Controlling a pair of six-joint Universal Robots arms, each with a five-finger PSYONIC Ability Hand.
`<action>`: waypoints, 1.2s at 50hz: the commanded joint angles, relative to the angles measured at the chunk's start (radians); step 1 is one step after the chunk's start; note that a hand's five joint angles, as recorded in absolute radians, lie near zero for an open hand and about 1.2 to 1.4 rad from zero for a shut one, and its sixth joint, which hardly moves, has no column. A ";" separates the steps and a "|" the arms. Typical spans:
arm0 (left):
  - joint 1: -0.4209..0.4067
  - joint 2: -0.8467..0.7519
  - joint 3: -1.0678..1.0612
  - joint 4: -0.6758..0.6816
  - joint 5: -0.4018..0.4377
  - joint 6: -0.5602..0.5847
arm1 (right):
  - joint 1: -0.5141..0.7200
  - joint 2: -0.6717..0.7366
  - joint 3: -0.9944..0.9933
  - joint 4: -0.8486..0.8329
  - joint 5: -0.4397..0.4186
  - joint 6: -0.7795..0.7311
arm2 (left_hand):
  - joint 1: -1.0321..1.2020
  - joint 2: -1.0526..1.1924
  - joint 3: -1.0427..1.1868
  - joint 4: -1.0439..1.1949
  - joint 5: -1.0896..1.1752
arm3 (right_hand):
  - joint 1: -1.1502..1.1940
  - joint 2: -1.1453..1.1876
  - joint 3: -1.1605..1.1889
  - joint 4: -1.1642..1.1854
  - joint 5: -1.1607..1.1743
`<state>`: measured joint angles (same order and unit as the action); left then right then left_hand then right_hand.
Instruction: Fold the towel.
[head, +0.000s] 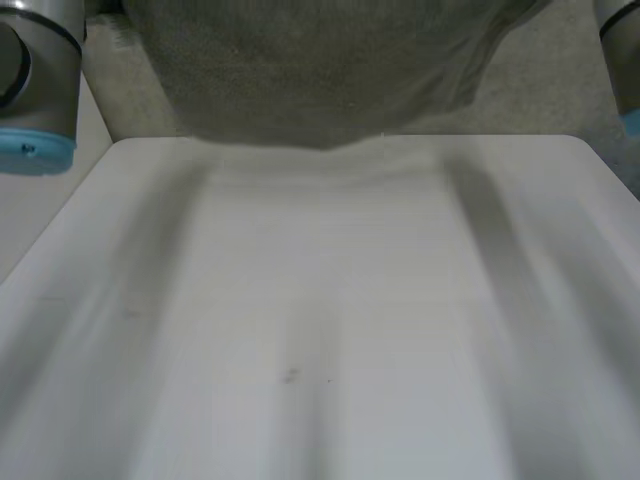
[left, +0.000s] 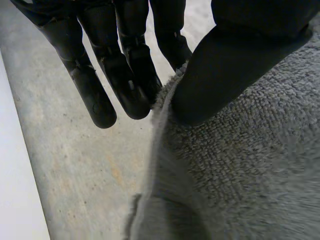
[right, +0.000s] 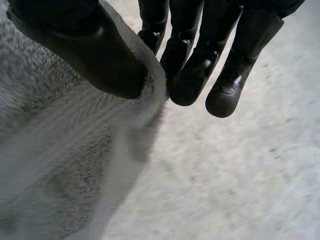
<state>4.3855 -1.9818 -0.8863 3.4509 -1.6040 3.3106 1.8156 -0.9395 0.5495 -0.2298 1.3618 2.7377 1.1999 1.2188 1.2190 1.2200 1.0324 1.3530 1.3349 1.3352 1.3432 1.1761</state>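
A grey towel (head: 320, 70) hangs in the air above the white table (head: 320, 320), spread wide between my two arms. My left hand (left: 125, 80) pinches the towel's (left: 240, 175) edge between its thumb and straight fingers. My right hand (right: 200, 70) does the same on the towel's (right: 60, 150) opposite edge, thumb on one face and fingers on the other. In both wrist views the cloth hangs down from the pinch, in front of the wall.
The speckled grey wall stands beyond the table. My left arm (head: 35, 80) and right arm (head: 620, 60) are raised above the table.
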 joint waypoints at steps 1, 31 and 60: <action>0.000 0.014 -0.290 -0.003 0.010 0.003 | -0.001 -0.022 0.242 0.075 -0.148 0.013 | 0.196 0.177 0.177 0.176 0.189 | 0.043 0.061 0.061 0.053 0.046; 0.000 -0.062 -0.873 0.094 0.018 0.162 | -0.093 -0.249 1.125 0.053 -0.191 -0.050 | 0.057 0.038 0.038 0.037 0.050 | 0.043 0.061 0.061 0.053 0.046; 0.019 -0.057 -0.930 0.162 0.016 0.173 | -0.194 -0.252 1.172 -0.037 -0.176 0.030 | 0.022 0.003 0.003 0.002 0.015 | 0.043 0.061 0.061 0.053 0.046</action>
<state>4.3950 -2.0597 -1.8105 3.6257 -1.5900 3.4838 1.6217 -1.1967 1.7195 -0.2638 1.1849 2.7721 0.6010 0.6035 0.6024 0.6023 0.4290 1.3533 1.3349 1.3353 1.3432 1.1797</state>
